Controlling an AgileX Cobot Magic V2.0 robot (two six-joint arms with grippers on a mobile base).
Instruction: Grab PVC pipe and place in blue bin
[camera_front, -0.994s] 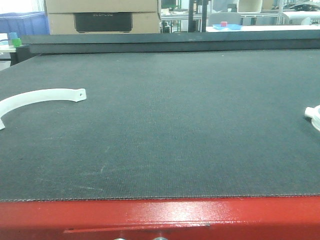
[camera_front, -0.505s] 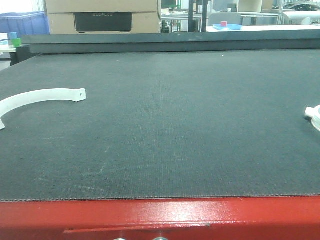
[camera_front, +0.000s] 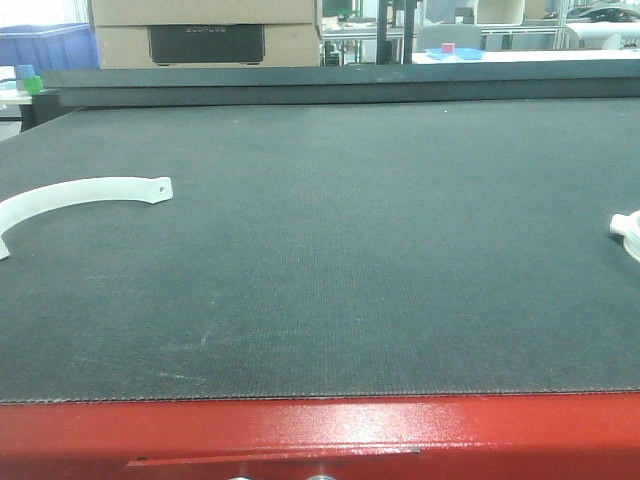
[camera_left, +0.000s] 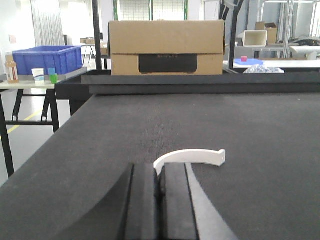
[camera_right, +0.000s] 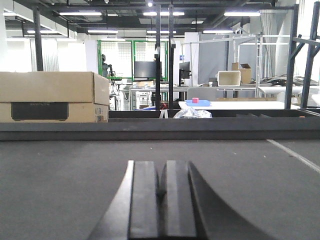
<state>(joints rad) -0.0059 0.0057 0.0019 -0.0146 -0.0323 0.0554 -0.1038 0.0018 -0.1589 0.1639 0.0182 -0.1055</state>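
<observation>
On the woven dark mat lies a flat white plastic arc; left gripper and right gripper jaws sit closed.

Workshop bg: cardboard box, steel racks, ceiling striplights.

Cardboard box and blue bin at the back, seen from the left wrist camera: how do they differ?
The cardboard box is brown with a dark panel on its front; the blue bin is plain blue. The box looks wider than the bin. The box stands behind the far edge of the black table, near the middle; the bin sits off to the left on a side table. Neither is on the black table.
</observation>
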